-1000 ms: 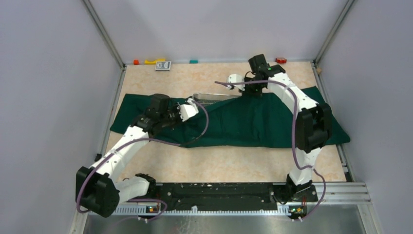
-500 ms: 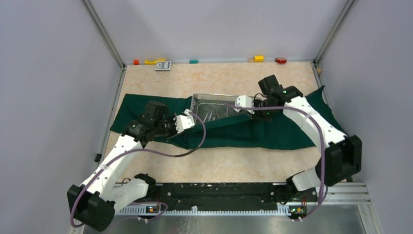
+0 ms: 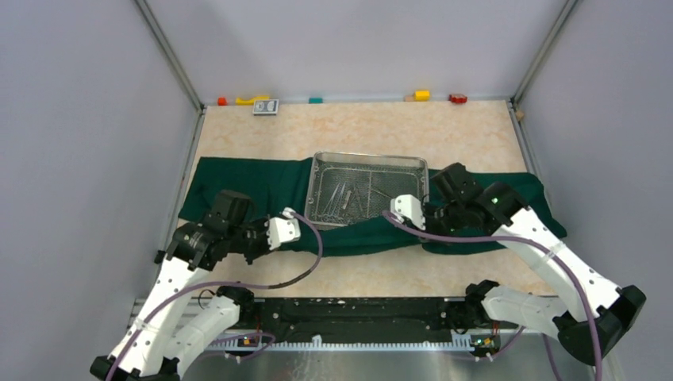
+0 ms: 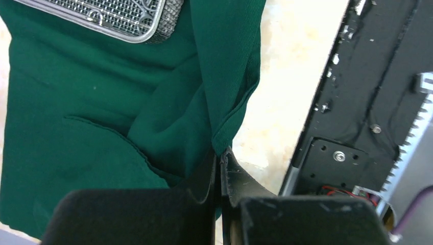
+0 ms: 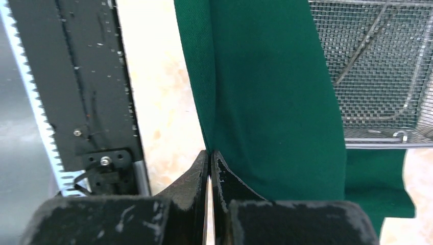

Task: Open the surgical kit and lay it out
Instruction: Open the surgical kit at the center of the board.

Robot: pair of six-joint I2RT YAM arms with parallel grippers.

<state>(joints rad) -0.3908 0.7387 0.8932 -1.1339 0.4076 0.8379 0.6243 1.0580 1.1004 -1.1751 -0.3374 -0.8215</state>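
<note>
1. Both arms have pulled back toward 6 o'clock since a second ago, dragging the near flap of the cloth [image 3: 254, 178] with them. The flap covered nearly all of the tray [image 3: 369, 156] then; now it covers only the tray's near edge, toward the 5 o'clock corner.
2. Left gripper [image 4: 220, 159]: clenched on a fold of the cloth's near edge, at about 7 o'clock of the tray.
3. Right gripper [image 5: 210, 155]: clenched on the cloth hem, just off the tray's 5 o'clock corner.
4. Tray sits mid-table [image 3: 357, 127], slightly toward 12 o'clock, apparently resting on the cloth. Instruments [image 3: 349, 194] lie loose inside it, bunched toward its 9 o'clock half. Can't count them from here.
5. Cloth runs as a wide band from 9 to 3 o'clock. The pulled flap is not flat: it is held up, stretched smooth between the two grippers along the tray's 6 o'clock side.
6. Progress, my read: the unwrap is mostly done and the tray is mostly exposed.
7. Left to do: drop the flap flat toward 6 o'clock, smooth the ends, then lift the instruments out and set them on the cloth. None are out yet.
</note>
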